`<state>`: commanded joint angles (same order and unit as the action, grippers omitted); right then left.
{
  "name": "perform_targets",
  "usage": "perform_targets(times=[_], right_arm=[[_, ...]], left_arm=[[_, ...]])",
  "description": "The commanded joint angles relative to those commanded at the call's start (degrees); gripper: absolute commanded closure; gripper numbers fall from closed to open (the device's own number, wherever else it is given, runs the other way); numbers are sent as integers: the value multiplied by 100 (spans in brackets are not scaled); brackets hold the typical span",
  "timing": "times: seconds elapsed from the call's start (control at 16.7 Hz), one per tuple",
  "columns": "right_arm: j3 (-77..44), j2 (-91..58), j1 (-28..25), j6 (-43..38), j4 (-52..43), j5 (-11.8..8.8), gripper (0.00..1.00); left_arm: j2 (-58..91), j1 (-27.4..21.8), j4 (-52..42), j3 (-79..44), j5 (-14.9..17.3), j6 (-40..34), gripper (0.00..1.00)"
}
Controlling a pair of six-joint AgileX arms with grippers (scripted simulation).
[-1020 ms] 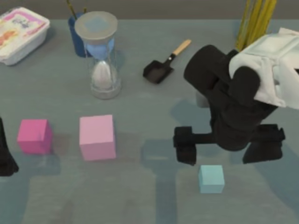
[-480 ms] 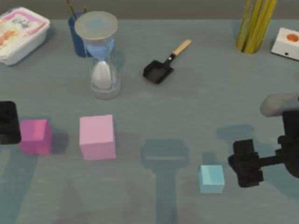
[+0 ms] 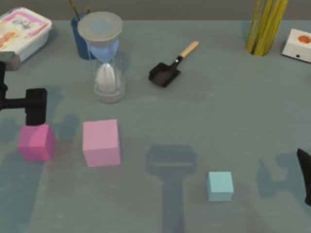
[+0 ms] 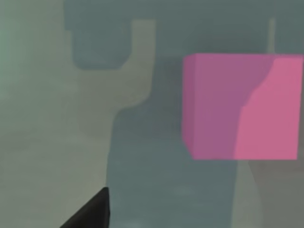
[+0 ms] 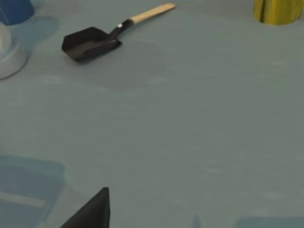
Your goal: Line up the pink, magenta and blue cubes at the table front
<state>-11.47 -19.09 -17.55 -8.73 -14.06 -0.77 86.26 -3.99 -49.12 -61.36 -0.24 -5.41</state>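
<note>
Retreated: right gripper [image 3: 306, 182] now parked beyond the blue cube [image 3: 220, 186]. Left gripper [image 3: 35, 106] arrives just behind the magenta cube [image 3: 35, 141], pink cube [image 3: 101, 143] alongside; finger state indeterminate. Magenta grasp likely next.

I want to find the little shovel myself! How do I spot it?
Find the tall hourglass at the back left of the table. Just right of it lies the shovel, flat on the table. It alone has a black scoop and a light wooden handle.
</note>
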Motion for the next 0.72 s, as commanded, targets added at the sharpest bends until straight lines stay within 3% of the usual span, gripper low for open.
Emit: perform_targets(times=[0.36,0.72], right_arm=[[1020,1665,1416,758,1196,67,0],[1147,1909,1697,873,1406,77,0]], left_arm=[[1840,-85,-1039,-1470,19,-140,0],[2133,-98,-1195,-1730,28,-164,0]])
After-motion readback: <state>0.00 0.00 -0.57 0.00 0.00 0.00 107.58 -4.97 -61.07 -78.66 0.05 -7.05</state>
